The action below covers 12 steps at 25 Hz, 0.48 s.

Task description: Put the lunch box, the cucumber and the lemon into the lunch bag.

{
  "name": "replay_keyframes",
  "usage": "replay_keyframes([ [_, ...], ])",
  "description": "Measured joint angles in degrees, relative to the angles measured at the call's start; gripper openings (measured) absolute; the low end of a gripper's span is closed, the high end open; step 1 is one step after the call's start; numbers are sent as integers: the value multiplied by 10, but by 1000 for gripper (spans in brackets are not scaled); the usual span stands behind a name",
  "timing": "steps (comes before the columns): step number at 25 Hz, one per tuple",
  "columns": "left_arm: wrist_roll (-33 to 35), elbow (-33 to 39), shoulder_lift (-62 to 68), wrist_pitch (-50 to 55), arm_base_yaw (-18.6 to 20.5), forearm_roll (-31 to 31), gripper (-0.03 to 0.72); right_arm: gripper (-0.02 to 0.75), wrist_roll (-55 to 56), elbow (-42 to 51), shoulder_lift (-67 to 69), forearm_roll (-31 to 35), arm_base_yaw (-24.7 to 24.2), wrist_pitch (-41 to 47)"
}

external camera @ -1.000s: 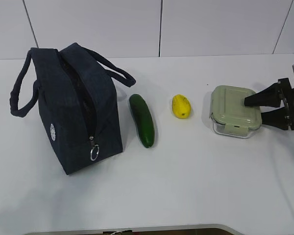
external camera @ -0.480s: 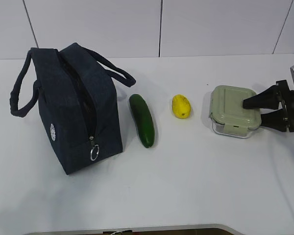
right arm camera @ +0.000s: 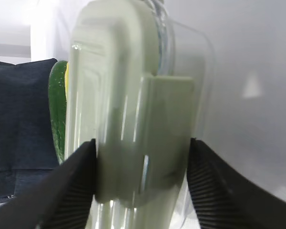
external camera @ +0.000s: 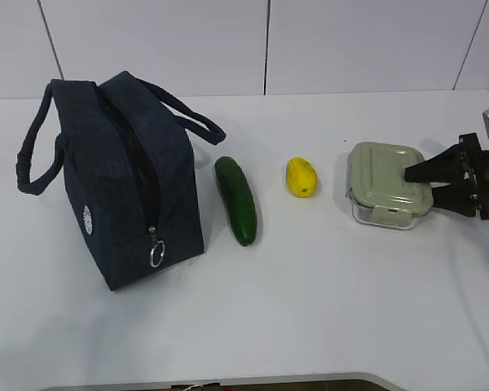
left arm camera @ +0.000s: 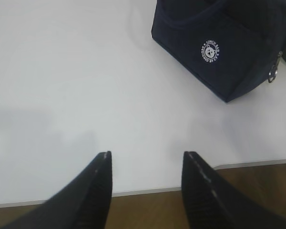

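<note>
The lunch box (external camera: 389, 186), clear with a sage-green lid, stands on the table at the right. My right gripper (external camera: 419, 184) reaches in from the right edge, its fingers bracketing the box's right end, one over the lid. In the right wrist view the lunch box (right arm camera: 128, 95) fills the space between the jaws of the right gripper (right arm camera: 142, 148); one pad touches the lid and a thin gap shows at the other. The cucumber (external camera: 236, 199) and the lemon (external camera: 301, 176) lie in the middle. The navy lunch bag (external camera: 122, 179) stands at the left. My left gripper (left arm camera: 147, 155) is open and empty.
The bag's two loop handles (external camera: 34, 155) hang outward, and the zipper's ring pull (external camera: 156, 255) dangles at its near end. The table's front edge (left arm camera: 148, 192) lies just under the left gripper. Bare white tabletop (external camera: 326, 293) stretches in front of the objects.
The right gripper's jaws have narrowed around the lunch box's right end. The box, the cucumber, the lemon and the bag have stayed in place.
</note>
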Motion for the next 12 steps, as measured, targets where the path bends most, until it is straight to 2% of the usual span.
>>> replay_keyframes([
  [3,0,0,0,0,0,0,341,419,0,-1,0,2,0,0],
  [12,0,0,0,0,0,0,341,384,2,-1,0,2,0,1],
])
